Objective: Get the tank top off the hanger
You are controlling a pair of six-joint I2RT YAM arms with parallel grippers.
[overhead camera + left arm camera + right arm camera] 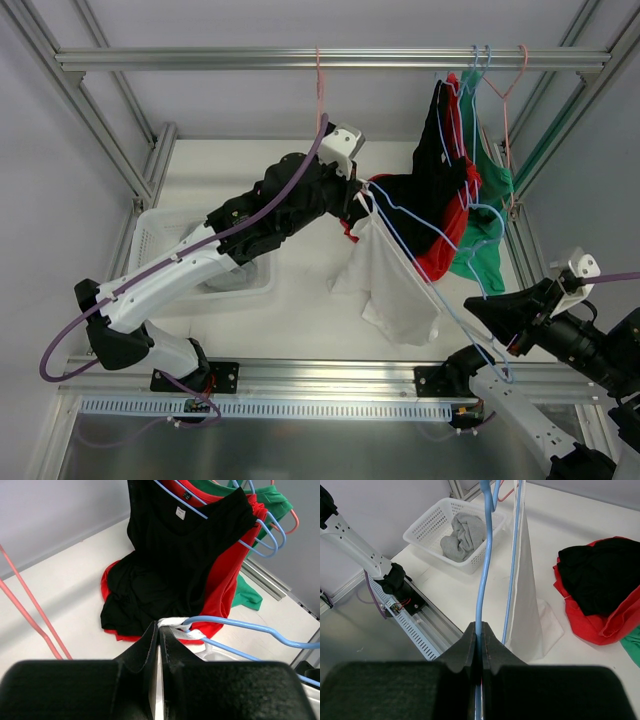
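A white tank top (390, 280) hangs from a light blue hanger (440, 285) held slanted over the table. My left gripper (362, 192) is shut on the top's white strap (175, 623) at the hanger's upper end, where the blue wire (250, 627) loops. My right gripper (478, 308) is shut on the hanger's blue wire (484, 575) at its lower end. The white cloth also shows in the right wrist view (527, 600), draped beside the wire.
Black (435, 170), red (455, 235) and green (490, 225) tops hang on hangers from the top rail (300, 58), their hems pooled on the table. An empty pink hanger (320, 95) hangs at the middle. A white basket (165, 240) with grey cloth (462, 532) stands left.
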